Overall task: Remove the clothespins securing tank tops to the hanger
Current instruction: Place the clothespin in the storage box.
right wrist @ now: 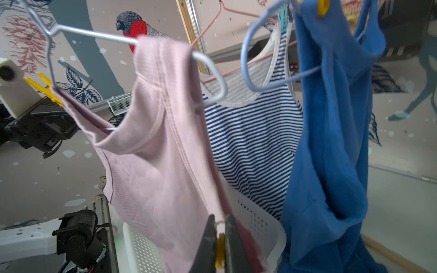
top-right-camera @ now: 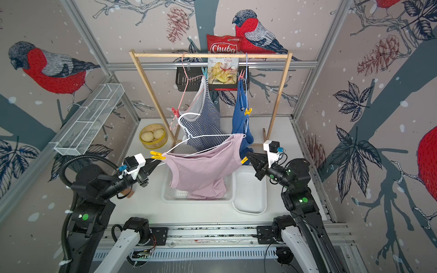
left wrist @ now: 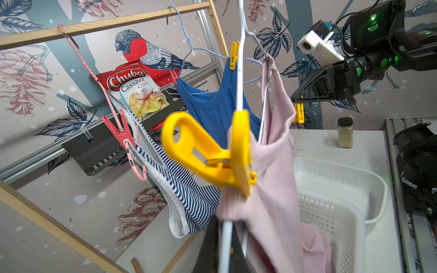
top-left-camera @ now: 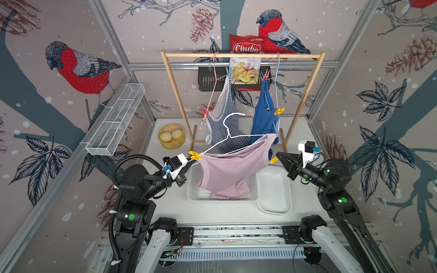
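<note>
Six clothespins: four are gripping straps back on the wooden rack (top-left-camera: 241, 55): a teal clothespin (top-left-camera: 228, 71) and a red clothespin (top-left-camera: 205, 112) on the striped tank top (top-left-camera: 227, 113), and a second red clothespin (top-left-camera: 266, 74) and a yellow clothespin (top-left-camera: 279, 111) on the blue tank top (top-left-camera: 263, 111). Two more yellow ones are riding with the pink tank top (top-left-camera: 227, 170).
White hanger (top-left-camera: 250, 136): it is being held off the rack and out over the white basket (top-left-camera: 201, 193), likely so that a freed top is dropping straight in.
Left gripper (top-left-camera: 189, 162): its jaws are pressing together on the hanger's wire just beside the left yellow clothespin (top-left-camera: 195, 155), steadying the frame for the other arm.
Right gripper (top-left-camera: 277, 156): its jaws are pinching the right yellow clothespin (top-left-camera: 273, 160). That peg is sitting clear of the hanger wire; whether it is biting cloth, I cannot tell.
Pink top's straps: one is draping bare over the hanger's right shoulder and the other is being pinned at the left end, so the cloth is sagging toward the basket.
Likely next: the held peg is probably heading for the white tub (top-left-camera: 275, 189) beside the basket.
</note>
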